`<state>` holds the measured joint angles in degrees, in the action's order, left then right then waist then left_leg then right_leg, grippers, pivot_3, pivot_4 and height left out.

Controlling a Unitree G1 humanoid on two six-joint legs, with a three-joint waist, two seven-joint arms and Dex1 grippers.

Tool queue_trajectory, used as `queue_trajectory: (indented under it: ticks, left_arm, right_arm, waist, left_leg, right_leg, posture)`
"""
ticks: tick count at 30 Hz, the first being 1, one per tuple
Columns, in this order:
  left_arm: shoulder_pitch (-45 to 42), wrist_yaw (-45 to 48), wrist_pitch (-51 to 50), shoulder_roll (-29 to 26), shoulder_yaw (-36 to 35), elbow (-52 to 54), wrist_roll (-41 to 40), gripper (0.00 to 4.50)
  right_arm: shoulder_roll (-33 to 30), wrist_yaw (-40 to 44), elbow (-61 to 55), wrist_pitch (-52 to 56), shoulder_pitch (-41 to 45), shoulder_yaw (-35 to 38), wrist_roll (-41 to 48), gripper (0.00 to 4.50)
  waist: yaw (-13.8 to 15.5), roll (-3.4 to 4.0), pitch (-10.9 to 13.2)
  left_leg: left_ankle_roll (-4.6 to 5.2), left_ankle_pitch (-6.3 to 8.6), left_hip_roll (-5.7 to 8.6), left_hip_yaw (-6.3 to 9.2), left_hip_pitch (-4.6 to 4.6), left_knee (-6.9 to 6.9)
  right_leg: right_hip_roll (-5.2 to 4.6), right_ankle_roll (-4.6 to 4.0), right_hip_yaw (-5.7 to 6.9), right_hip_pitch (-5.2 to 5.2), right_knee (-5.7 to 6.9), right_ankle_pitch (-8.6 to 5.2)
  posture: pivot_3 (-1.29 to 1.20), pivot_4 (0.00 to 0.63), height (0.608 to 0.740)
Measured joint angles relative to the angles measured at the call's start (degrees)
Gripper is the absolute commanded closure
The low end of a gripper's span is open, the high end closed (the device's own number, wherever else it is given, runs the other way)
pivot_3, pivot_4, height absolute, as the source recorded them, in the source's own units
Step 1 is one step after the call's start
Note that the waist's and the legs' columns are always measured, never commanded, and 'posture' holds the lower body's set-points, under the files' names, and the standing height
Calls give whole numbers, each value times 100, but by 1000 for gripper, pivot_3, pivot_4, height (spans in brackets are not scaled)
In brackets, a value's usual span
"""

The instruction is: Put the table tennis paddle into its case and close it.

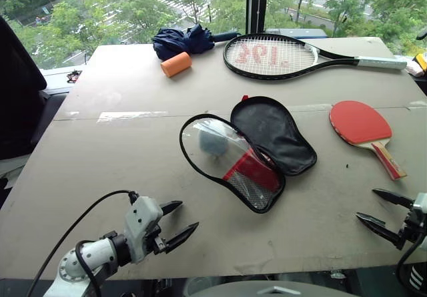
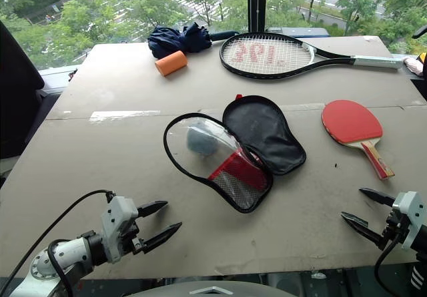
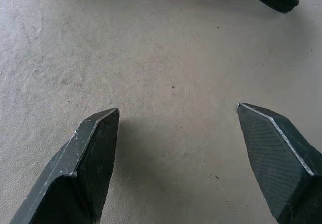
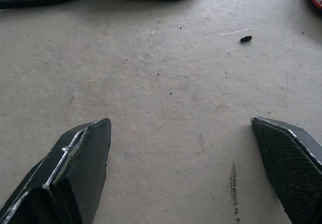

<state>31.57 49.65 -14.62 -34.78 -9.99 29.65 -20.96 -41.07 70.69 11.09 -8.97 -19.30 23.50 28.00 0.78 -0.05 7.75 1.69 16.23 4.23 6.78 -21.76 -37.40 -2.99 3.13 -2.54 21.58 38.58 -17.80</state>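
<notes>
Flat case (image 1: 267, 143) unzipped, glossy clear panel, round red-rubber paddle (image 1: 363, 127) beside, left gripper (image 1: 179, 225), right gripper (image 1: 381, 210) seemingly both spread

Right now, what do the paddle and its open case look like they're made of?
The table tennis paddle: matte red rubber face, it seems, on a pale wood handle showing grain colour and a red stripe. The case: one half looks like black fabric lining; the other is glossy clear plastic with reflections, plus mesh.

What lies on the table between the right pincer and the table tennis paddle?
Nothing: only bare table separates the right pincer from the table tennis paddle, as the left eye view shows.
</notes>
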Motion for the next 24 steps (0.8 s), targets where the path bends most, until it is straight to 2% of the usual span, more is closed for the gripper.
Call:
queue_trajectory:
  ticks: [18,24]
  left_arm:
    - [-162,388,162,-68,-23,-218,-174,727]
    - [-454,432,120,-183,-75,-217,-284,727]
  right_arm:
    - [-38,209,202,-120,15,4,74,0]
    - [-29,230,28,22,9,21,285,0]
  waist:
    - [1,2,1]
    - [0,8,4]
  left_leg:
    - [0,0,0,1,0,0]
    - [0,0,0,1,0,-1]
  right_leg:
    - [0,0,2,0,-1,0]
    - [0,0,1,0,1,0]
  posture:
    - [0,150,740]
    - [0,150,740]
